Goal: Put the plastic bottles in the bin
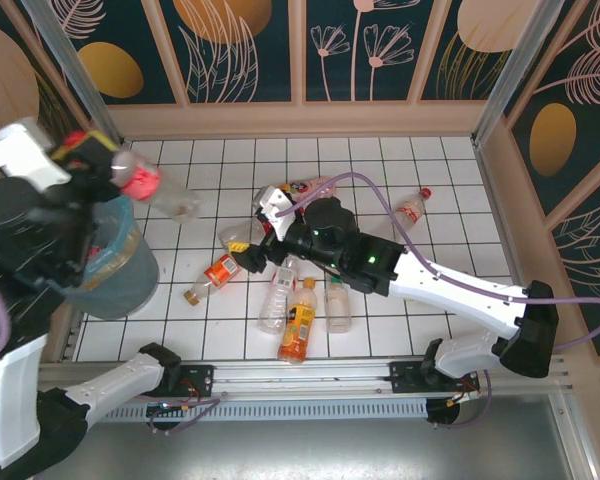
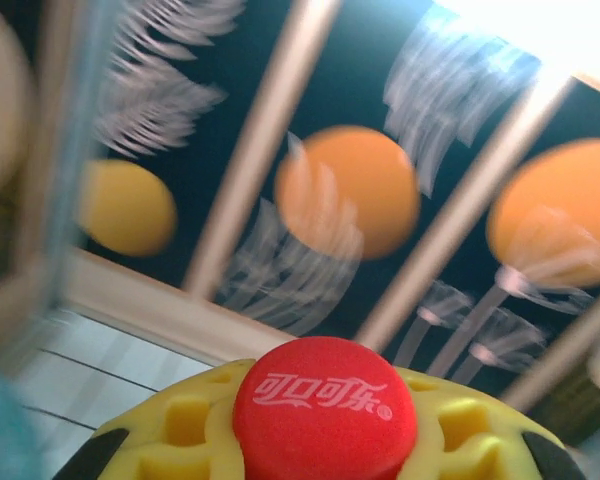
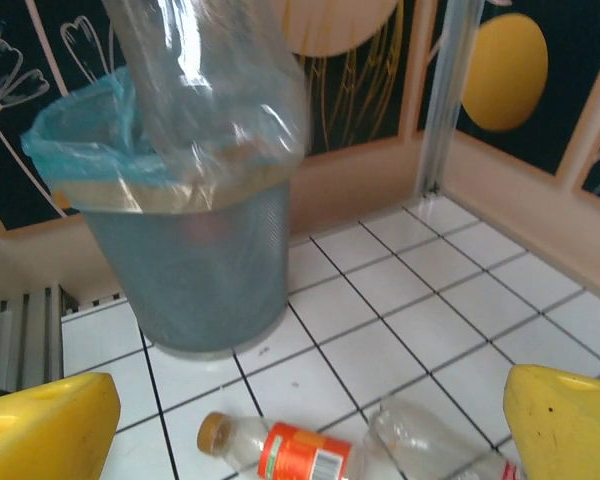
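Now my left gripper (image 1: 98, 160) is pinching a bottle (image 1: 145, 182) just above the bin (image 1: 125, 285) (upper left); next it should be centring, then releasing. My right gripper (image 3: 310, 425) is hanging spread.

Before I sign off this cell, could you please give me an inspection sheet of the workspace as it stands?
Surface: white tiled table, dark grout lines, no spill seen.
Job's things: bin with blue bag liner stands at the left side; several loose bottles lie mid-table, among them an orange-label bottle and a juice bottle.
Clutter: nothing seen.
Grippers: left gripper shut on a red-capped bottle, held above the bin; right gripper open and empty, well above the loose bottles.
Cables: purple cable loops above the right arm.
Surroundings: dark leaf-patterned wall panels in wooden frames.
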Motion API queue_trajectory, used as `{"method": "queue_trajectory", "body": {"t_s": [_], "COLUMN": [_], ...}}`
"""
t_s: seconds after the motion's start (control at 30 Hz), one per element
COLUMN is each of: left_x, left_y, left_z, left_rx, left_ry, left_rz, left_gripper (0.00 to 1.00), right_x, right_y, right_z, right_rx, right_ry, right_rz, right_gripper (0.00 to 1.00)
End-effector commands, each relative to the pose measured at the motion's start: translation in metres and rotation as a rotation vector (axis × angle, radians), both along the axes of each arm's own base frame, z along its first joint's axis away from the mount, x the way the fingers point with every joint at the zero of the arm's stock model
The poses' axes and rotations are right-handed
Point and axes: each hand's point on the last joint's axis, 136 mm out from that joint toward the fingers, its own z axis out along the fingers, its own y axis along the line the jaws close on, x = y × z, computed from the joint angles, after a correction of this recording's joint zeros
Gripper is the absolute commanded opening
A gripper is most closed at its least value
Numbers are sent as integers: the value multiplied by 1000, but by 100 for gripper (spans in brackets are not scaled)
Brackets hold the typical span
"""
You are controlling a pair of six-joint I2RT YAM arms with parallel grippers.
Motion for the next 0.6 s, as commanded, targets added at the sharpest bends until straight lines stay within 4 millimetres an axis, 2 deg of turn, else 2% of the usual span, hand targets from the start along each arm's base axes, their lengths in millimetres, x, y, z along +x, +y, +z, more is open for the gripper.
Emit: {"method": "queue_trajectory", "body": {"t_s": [0.0, 0.1, 0.2, 0.33, 0.47, 0.57], "left_x": [-38, -73, -92, -94, -96, -90], "left_y": [66, 95, 112, 121, 126, 120], "left_z": [-6, 22, 31, 15, -2, -16], "left_rx": [192, 164, 173, 227, 208, 199], "left_ry": [112, 30, 14, 77, 82, 80], "left_rz": [318, 420, 497, 575, 584, 540], "left_gripper": [0, 0, 0, 0, 0, 0], "right_x": [-8, -22, -32, -40, -44, -48], "right_y": [24, 40, 51, 57, 57, 59], "right_z": [3, -10, -19, -24, -24, -25], "right_rx": [-15, -73, -107, -108, -95, -88], "right_ry": [-55, -65, -78, -71, -55, -43], "right_rz": [63, 124, 163, 192, 200, 216], "right_gripper": [99, 99, 99, 99, 99, 99]}}
